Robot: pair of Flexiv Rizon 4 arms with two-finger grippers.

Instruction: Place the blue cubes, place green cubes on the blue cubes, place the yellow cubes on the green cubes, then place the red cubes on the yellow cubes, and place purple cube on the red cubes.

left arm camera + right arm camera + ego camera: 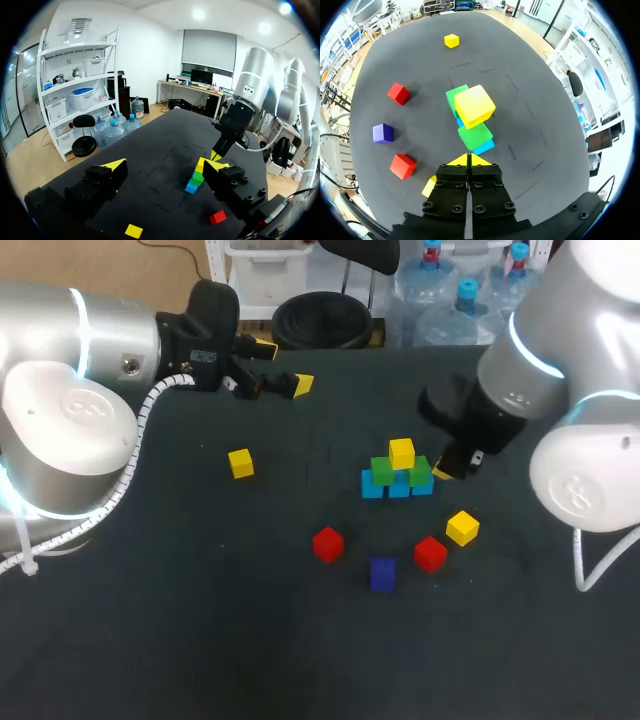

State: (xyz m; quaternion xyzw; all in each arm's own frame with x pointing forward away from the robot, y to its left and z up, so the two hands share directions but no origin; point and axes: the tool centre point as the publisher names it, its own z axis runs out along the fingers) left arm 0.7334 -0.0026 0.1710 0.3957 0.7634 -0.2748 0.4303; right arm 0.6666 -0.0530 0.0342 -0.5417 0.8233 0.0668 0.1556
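A row of blue cubes (pixel 398 486) lies mid-table with two green cubes (pixel 382 470) on it and one yellow cube (pixel 402 453) on top. My right gripper (pixel 445 472) is shut and empty, just right of this stack; in its wrist view the gripper (pixel 469 160) sits close in front of the yellow top cube (pixel 475 106). Loose on the table are two yellow cubes (pixel 240 463) (pixel 462 527), two red cubes (pixel 328 544) (pixel 431 553) and a purple cube (pixel 382 573). My left gripper (pixel 285 367) hangs open and empty at the far left, well away from the stack (pixel 196 179).
The table top (pixel 200 620) is dark. The loose cubes lie in an arc in front of the stack, one yellow cube apart on the left. The table's far edge (pixel 340 350) runs just behind my left gripper.
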